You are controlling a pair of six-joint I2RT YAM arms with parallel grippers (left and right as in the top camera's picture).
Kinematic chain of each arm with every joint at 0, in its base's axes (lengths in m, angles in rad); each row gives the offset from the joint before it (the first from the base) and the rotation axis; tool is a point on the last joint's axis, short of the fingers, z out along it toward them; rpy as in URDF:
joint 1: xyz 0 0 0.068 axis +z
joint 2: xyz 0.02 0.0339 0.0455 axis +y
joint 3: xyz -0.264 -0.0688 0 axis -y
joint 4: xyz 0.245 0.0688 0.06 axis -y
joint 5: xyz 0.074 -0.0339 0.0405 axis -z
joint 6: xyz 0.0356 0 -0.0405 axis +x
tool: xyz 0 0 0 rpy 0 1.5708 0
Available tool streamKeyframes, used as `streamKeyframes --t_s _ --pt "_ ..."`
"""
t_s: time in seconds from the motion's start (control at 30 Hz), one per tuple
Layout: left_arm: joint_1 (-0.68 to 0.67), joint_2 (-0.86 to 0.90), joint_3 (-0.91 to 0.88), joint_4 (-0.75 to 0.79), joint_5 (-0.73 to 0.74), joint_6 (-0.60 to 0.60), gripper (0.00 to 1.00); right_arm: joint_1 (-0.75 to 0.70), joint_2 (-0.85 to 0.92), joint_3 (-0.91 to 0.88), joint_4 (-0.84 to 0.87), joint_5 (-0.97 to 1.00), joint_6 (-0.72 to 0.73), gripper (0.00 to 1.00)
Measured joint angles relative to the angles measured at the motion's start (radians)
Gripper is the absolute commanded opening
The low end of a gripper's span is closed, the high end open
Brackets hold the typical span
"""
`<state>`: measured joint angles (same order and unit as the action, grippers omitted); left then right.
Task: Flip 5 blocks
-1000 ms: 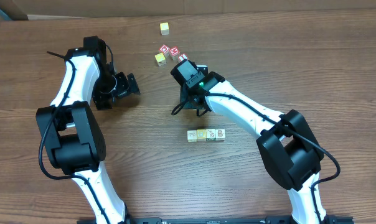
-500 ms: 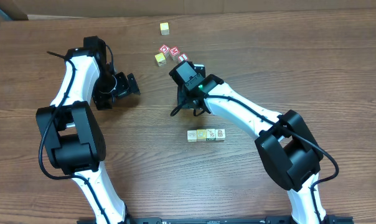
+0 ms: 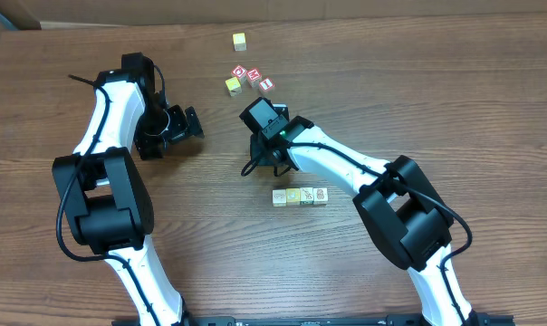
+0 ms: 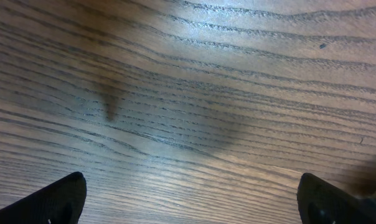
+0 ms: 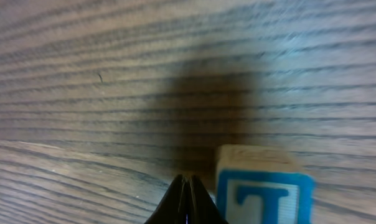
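Several pale cream blocks [image 3: 300, 196] lie in a tight row near the table's middle. My right gripper [image 3: 261, 162] hangs just behind and left of that row, its wrist also behind it. In the right wrist view the right gripper [image 5: 187, 200] is shut, its tips pressed together with nothing between them, low over the wood. A block with a blue-framed letter face [image 5: 263, 190] sits just right of those tips, touching or nearly so. The left gripper [image 3: 179, 126] stands open far to the left; its two dark fingertips [image 4: 56, 200] frame bare wood.
At the back stand red-and-white letter cubes [image 3: 254, 77] with a yellow cube [image 3: 232, 85] beside them. A lone yellow-topped cube [image 3: 240, 41] sits farther back. The table's rear edge [image 3: 346, 16] meets cardboard.
My right wrist has shifted a little left and toward the near side, closer to the row. The left arm has not moved.
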<state>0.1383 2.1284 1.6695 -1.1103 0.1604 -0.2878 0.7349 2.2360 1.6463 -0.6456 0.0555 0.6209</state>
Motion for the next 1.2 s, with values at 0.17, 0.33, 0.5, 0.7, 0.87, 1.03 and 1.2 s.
streamKeyframes --t_s 0.17,0.33,0.5,0.7,0.87,1.03,1.2 --pt "0.0 0.0 0.0 0.0 0.0 0.0 1.0 0.0 0.005 -0.001 0.017 -0.046 -0.011 0.07" --pt "0.0 0.0 0.0 0.0 0.0 0.0 1.0 0.0 0.005 0.031 -0.021 -0.141 -0.063 0.22" --pt "0.0 0.0 0.0 0.0 0.0 0.0 1.0 0.0 -0.032 0.079 -0.065 -0.177 -0.089 0.5" --pt "0.0 0.0 0.0 0.0 0.0 0.0 1.0 0.0 -0.11 0.099 -0.131 -0.058 -0.1 0.59" --pt "0.0 0.0 0.0 0.0 0.0 0.0 1.0 -0.001 -0.113 0.071 -0.144 0.053 -0.097 0.62" --pt "0.0 0.0 0.0 0.0 0.0 0.0 1.0 -0.002 -0.113 0.015 -0.132 0.094 -0.086 0.62" --pt "0.0 0.0 0.0 0.0 0.0 0.0 1.0 -0.005 -0.105 -0.013 -0.103 0.108 -0.079 0.61"
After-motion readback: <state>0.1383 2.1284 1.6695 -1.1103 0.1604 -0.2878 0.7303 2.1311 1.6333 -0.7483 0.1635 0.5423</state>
